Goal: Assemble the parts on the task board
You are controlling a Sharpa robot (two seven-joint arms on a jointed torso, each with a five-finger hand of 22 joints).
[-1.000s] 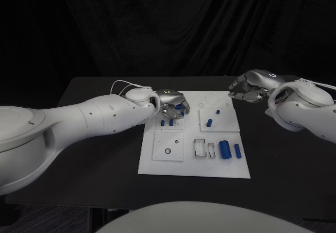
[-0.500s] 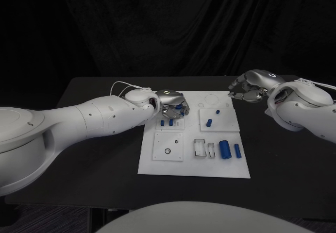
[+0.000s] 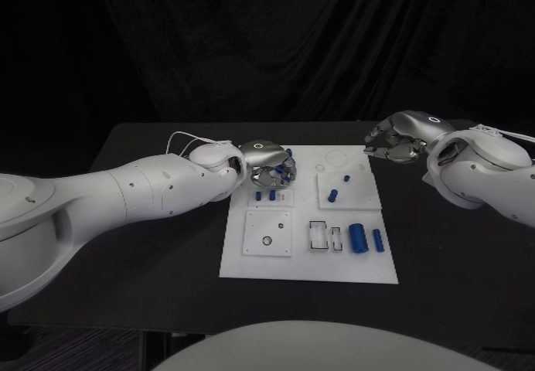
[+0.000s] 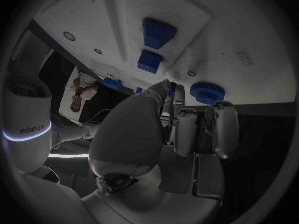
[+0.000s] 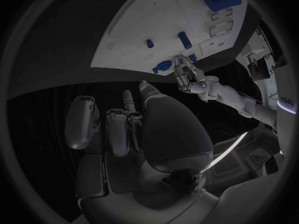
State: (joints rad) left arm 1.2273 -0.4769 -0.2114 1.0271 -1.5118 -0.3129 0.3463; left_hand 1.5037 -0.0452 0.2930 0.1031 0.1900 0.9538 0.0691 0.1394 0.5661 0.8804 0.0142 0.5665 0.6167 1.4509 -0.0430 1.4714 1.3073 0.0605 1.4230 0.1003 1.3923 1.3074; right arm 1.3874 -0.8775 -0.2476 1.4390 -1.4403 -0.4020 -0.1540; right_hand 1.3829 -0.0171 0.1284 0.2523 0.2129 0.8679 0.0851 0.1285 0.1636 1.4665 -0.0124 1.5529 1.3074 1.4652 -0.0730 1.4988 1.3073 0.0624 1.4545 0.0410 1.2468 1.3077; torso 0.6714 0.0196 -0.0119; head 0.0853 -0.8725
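While I hover over the far left part of the task board, these are my readings.

Left hand: my fingers pinch a small blue part, lifted just above the board's surface.
Right hand: my fingers are curled in on nothing, above the black table just off the board's far right corner.
Upright parts: two small blue pieces stand in the board just beneath my left hand.
Lying parts: a large blue cylinder and a slimmer one lie side by side on the board's near right.
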